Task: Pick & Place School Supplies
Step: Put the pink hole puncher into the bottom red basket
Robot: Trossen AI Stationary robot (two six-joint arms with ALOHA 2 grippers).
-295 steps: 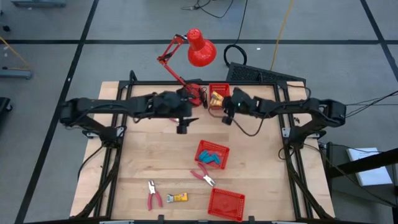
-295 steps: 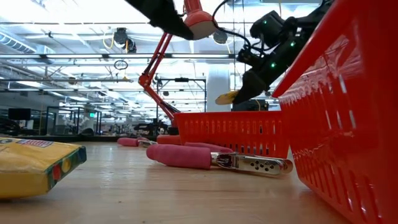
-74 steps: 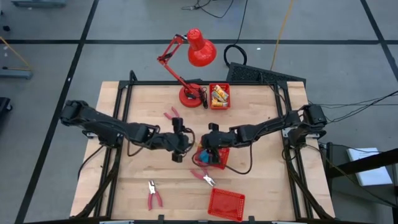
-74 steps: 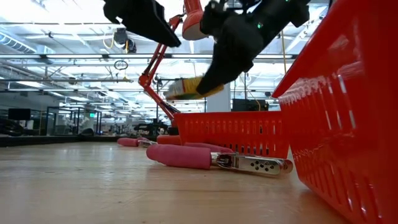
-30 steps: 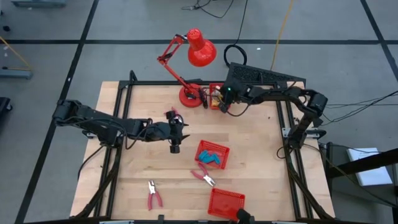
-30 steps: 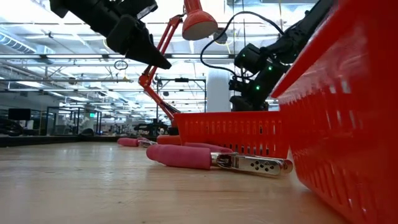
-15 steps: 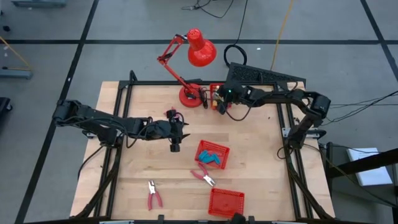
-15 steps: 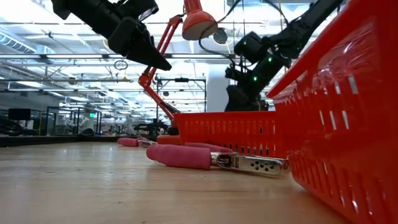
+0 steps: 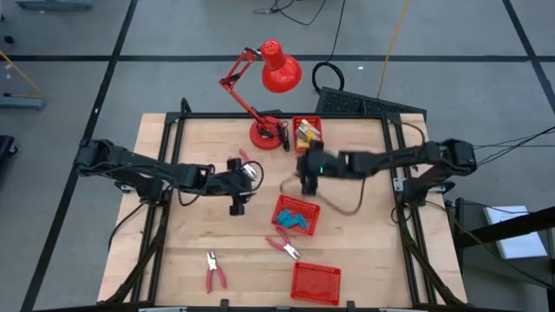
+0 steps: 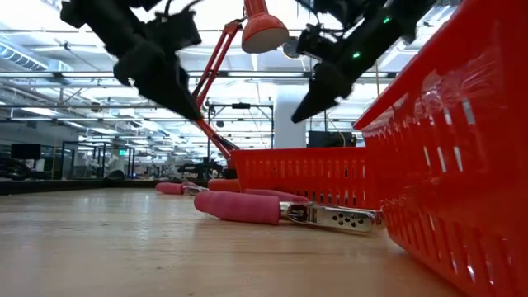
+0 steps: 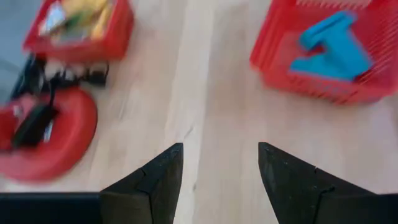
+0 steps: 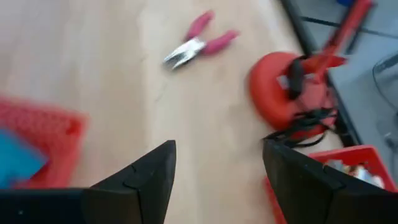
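Observation:
Both grippers hang open above the table's middle and hold nothing. My left gripper (image 9: 235, 208) (image 11: 219, 168) is left of the middle basket (image 9: 297, 215), which holds light-blue blocks (image 11: 328, 43). My right gripper (image 9: 305, 180) (image 12: 219, 168) hovers just beyond that basket's far edge. Yellow pieces (image 9: 304, 132) lie in the far basket (image 9: 306, 146). One pair of red-handled pliers (image 12: 198, 41) lies flat on the wood near the lamp base, a second (image 9: 284, 246) before the middle basket, a third (image 9: 214, 271) near the front edge.
A red desk lamp stands on its round base (image 9: 264, 133) at the far edge, beside the far basket. An empty red basket (image 9: 315, 283) sits at the front edge and fills the right of the low view. Bare wood lies between the two grippers.
My right gripper has swung away from the far basket toward the table's middle and now hangs beyond the middle basket. My left gripper has come down closer to the table and moved a little across. A yellow piece has gone from near the front edge.

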